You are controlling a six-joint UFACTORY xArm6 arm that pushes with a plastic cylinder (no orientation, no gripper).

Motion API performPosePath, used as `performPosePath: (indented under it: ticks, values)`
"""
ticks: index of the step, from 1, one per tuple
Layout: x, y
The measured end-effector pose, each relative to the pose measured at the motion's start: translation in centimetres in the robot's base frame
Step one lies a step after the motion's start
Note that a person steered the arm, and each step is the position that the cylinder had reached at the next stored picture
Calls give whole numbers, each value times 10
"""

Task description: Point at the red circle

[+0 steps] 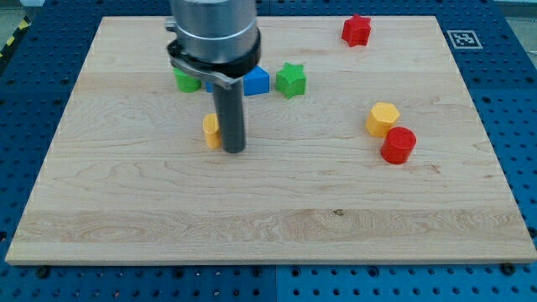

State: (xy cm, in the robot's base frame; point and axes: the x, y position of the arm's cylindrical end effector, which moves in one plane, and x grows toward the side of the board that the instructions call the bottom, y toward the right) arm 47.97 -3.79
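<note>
The red circle (pixel 398 144) sits untouched beside the yellow hexagon (pixel 383 118) at the view's right; my tip (pixel 234 151), no hand, grasping nothing, rests well apart by a yellow block (pixel 211 130), so pointing remains undone.

A pale wooden board (pixel 277 226) is laid across most of the frame. It is surrounded by a blue perforated surface (pixel 512 92). A black-and-white marker tag (pixel 464 39) is seen at upper right, and yellow-black striped tape (pixel 12 39) at upper left.
</note>
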Motion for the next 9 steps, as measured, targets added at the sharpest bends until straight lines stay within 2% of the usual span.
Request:
performPosePath:
  ticks: [1, 2, 3, 4, 9]
  values:
    - [37, 75]
    - [57, 158]
    - [43, 228]
    - [1, 263]
    - [-1, 248]
